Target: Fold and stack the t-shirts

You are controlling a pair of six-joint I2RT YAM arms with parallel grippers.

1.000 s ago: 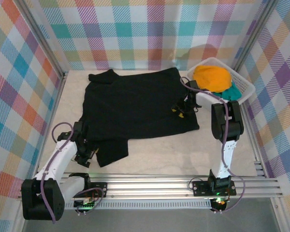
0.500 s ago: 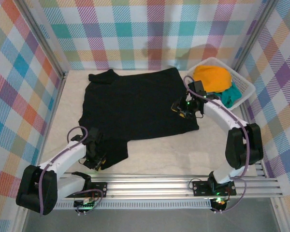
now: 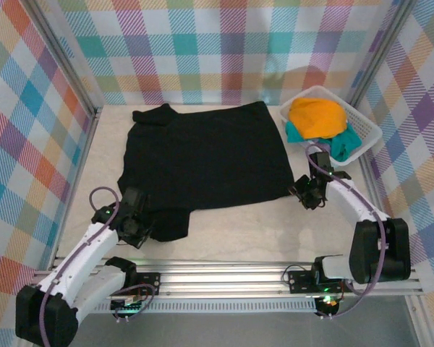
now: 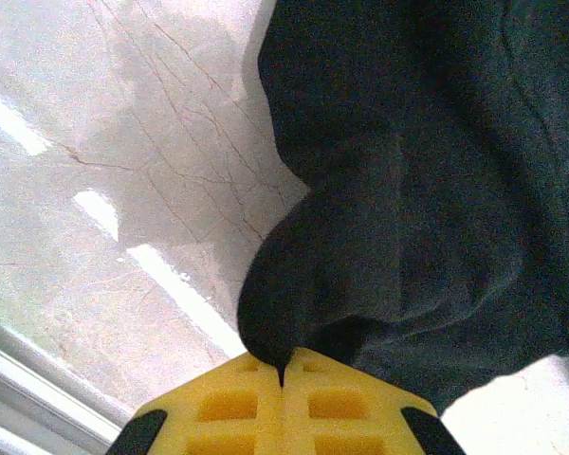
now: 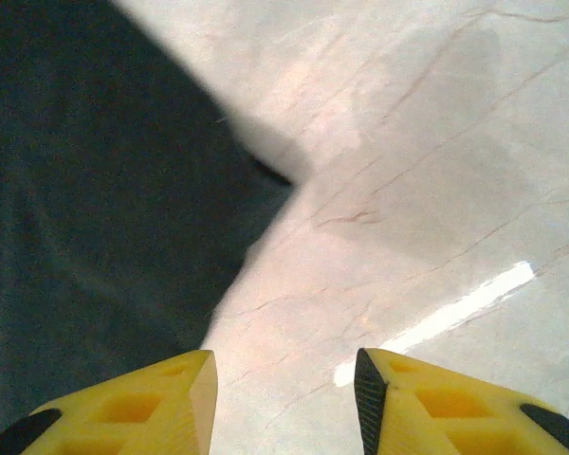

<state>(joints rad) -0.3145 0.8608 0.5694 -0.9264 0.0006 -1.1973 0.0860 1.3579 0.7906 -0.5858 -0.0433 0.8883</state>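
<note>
Since the black t-shirt (image 3: 210, 159) is soft, light cloth, it will likely sag and drag when lifted, so edges and corners are the places to take hold. It lies flat, stretching away ahead of both sets of jaws. The left gripper (image 4: 283, 365) is pressed together, pinching a bunched fold at its tips. The right gripper (image 5: 284, 379) stands spread over the table (image 5: 436, 142), the hem corner (image 5: 275, 175) just ahead.
</note>
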